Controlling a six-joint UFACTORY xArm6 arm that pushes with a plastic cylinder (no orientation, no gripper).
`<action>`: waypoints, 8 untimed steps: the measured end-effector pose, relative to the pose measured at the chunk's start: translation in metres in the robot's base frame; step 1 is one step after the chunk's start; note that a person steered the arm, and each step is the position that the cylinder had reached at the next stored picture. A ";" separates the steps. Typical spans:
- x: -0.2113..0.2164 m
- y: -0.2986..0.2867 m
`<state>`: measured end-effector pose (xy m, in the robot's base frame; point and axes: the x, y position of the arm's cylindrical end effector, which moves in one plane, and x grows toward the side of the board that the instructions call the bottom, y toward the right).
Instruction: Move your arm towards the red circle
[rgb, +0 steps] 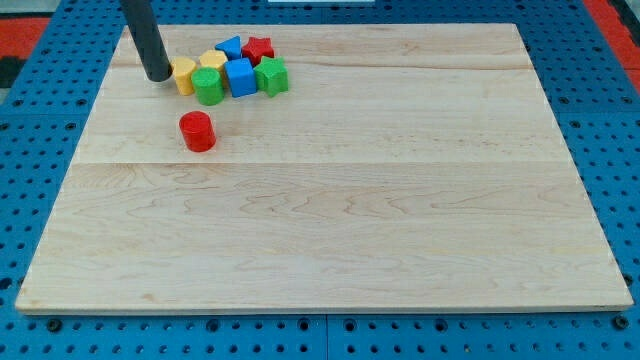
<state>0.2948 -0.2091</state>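
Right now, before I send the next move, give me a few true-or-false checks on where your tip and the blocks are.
1. My tip is touching the red circle. False: it stands apart from it, up and to the view's left, right beside the yellow block.
2. The red circle sits alone, below the cluster. True.
3. The red star is at the cluster's top right. True.
4. The blue cube lies at the board's bottom edge. False: it is in the cluster near the view's top, between the green round block and another green block.
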 end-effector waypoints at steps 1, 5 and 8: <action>-0.001 0.001; 0.085 -0.036; 0.161 0.003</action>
<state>0.4556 -0.2057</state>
